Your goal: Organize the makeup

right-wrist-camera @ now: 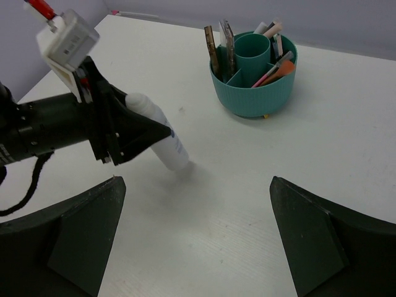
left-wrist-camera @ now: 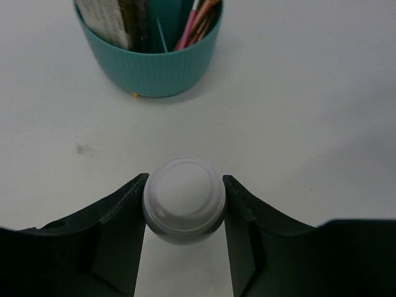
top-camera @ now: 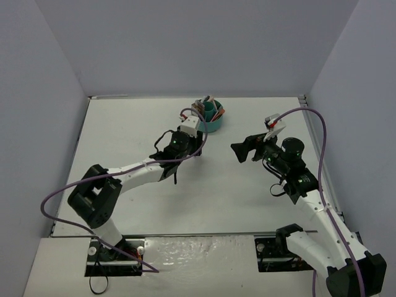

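My left gripper (left-wrist-camera: 185,180) is shut on the white bottle (left-wrist-camera: 184,198), its jaws pressed against both sides just below the rounded cap. From the right wrist view the bottle (right-wrist-camera: 163,138) hangs tilted, its lower end close to the table. Ahead of it stands the teal divided cup (left-wrist-camera: 154,68), holding flat palettes (right-wrist-camera: 219,43) and thin pink and orange sticks (right-wrist-camera: 275,67). In the top view the left gripper (top-camera: 187,147) is just short of the cup (top-camera: 214,127). My right gripper (top-camera: 239,150) is open and holds nothing, its fingers (right-wrist-camera: 86,229) spread wide over the table to the right of the bottle.
Grey walls close in the white table on three sides. A purple cable loops from each arm, the right one (top-camera: 322,133) arching high over the table. The left wrist's white camera box (right-wrist-camera: 67,38) sits above the bottle.
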You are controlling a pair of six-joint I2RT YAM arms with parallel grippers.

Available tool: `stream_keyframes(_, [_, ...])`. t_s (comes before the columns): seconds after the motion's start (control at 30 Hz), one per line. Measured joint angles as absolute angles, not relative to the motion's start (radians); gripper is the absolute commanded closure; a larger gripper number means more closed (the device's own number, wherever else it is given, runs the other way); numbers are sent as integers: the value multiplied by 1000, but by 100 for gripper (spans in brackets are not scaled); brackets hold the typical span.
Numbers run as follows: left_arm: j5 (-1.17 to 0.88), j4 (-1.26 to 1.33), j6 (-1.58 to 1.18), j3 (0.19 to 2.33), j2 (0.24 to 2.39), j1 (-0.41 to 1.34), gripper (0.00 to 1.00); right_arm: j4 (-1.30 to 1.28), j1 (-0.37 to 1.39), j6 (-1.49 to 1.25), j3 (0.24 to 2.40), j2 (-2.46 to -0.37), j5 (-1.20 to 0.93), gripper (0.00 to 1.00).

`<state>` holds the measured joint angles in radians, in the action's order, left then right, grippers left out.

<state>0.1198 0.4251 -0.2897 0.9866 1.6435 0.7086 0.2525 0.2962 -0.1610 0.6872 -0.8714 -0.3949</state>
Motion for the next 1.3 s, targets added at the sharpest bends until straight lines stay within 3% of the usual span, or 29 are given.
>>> stream_keyframes(0.2, [75, 429, -285, 1053, 1778, 775, 100, 237, 296, -161, 687, -868, -374, 0])
stream_keyframes(0.27, [62, 429, -288, 1071, 1791, 786, 95, 231, 296, -161, 687, -868, -371, 0])
stream_keyframes(0.43, [48, 428, -291, 1088, 1807, 793, 60, 223, 296, -161, 687, -869, -366, 0])
stream_keyframes(0.5, [48, 427, -292, 1088, 1807, 793, 41, 222, 296, -161, 687, -870, -366, 0])
stream_keyframes(0.6, [48, 427, -294, 1088, 1807, 793, 22, 220, 296, -161, 687, -875, -366, 0])
stream_keyframes(0.73, [50, 418, -296, 1088, 1800, 793, 5, 219, 296, -160, 687, -883, -367, 0])
stream_keyframes(0.97, [66, 347, -292, 1088, 1666, 793, 3, 214, 298, -156, 695, -896, -376, 0])
stream_keyframes(1.3, [175, 57, -304, 1150, 1259, 710, 3, 226, 411, -104, 758, -1018, -357, 0])
